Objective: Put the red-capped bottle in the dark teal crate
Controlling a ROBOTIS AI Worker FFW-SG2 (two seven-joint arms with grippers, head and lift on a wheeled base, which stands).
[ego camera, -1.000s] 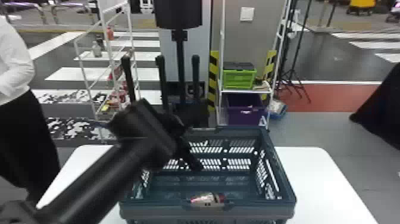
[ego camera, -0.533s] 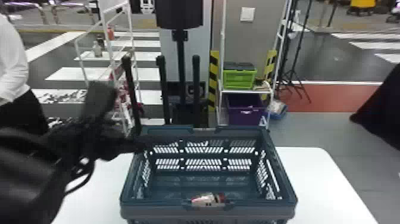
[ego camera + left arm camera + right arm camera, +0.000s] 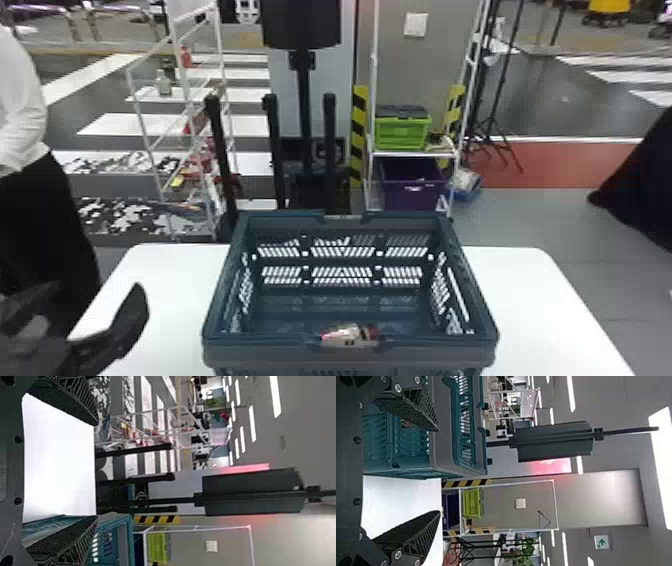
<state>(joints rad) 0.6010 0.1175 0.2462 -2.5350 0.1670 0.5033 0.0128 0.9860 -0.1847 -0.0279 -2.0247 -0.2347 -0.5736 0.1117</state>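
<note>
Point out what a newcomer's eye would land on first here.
Probably the dark teal crate, large and open-topped on the white table, with the red-capped bottle lying at its near side. Next might come the left gripper, open at the head view's lower left, then the lime-green crate on the white rack behind the table.

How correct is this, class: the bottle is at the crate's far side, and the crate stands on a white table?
Not quite: the head view shows the bottle at the crate's near side, not its far one. The crate does stand on a white table.
</note>
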